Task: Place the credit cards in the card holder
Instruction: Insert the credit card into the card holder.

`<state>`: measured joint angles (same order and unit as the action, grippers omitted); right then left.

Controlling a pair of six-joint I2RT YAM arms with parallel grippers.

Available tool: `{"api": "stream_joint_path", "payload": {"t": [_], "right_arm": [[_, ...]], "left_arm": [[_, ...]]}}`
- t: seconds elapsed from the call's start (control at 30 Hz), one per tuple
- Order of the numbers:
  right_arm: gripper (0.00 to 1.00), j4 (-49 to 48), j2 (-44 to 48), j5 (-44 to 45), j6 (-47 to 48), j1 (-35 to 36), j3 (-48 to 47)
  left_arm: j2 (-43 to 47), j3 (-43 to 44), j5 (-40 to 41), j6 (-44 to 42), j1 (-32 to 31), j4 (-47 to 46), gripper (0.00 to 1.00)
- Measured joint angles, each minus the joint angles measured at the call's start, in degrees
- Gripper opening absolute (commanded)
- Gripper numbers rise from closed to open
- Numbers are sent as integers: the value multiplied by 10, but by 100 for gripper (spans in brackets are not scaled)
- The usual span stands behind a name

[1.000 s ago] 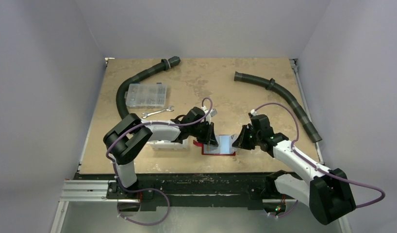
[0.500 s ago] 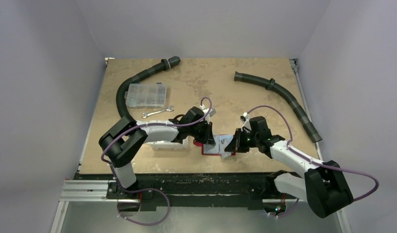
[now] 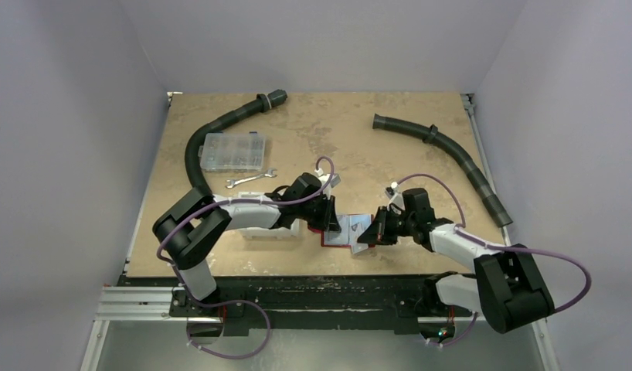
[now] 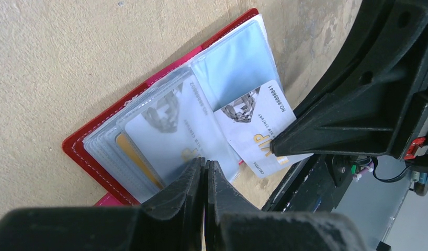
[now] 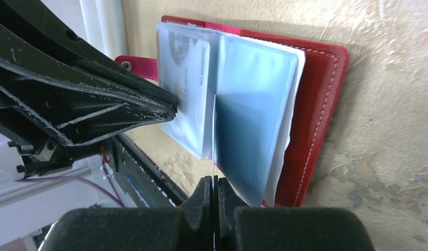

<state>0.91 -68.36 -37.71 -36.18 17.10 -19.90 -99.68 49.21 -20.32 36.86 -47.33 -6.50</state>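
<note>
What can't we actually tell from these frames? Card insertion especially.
- Right wrist view: the thin pale plastic card in the right tool shows edge-on, so whether its tip is inside a sleeve is unclear.
- Left wrist view: the left tool covers the near sleeve edges of the red leather-like folding card holder; whether it pinches one is unclear.
- Top view: both tools mostly hide the holder; the clear compartment box contents are too small.

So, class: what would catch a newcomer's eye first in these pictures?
The open red card holder, lying near the front of the table. The right gripper pinches a white card edge-on at its clear sleeves, and the left gripper, jaws shut, rests on them.
</note>
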Motion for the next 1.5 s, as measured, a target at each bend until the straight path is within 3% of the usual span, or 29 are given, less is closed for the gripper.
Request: {"api": "stream_joint_path", "payload": {"t": [0.17, 0.4, 0.63, 1.07, 1.5], "right_arm": [[0, -4, -3, -7, -1, -3, 0], [0, 26, 91, 37, -7, -4, 0], [0, 25, 19, 8, 3, -6, -1], [0, 28, 69, 5, 1, -7, -1], [0, -19, 3, -24, -6, -7, 6]], "left_arm": [[2, -7, 0, 2, 0, -9, 1], [6, -14, 2, 5, 0, -16, 1], [7, -16, 2, 6, 0, -19, 0], [12, -23, 2, 7, 0, -23, 0], [19, -27, 4, 7, 0, -20, 0]]}}
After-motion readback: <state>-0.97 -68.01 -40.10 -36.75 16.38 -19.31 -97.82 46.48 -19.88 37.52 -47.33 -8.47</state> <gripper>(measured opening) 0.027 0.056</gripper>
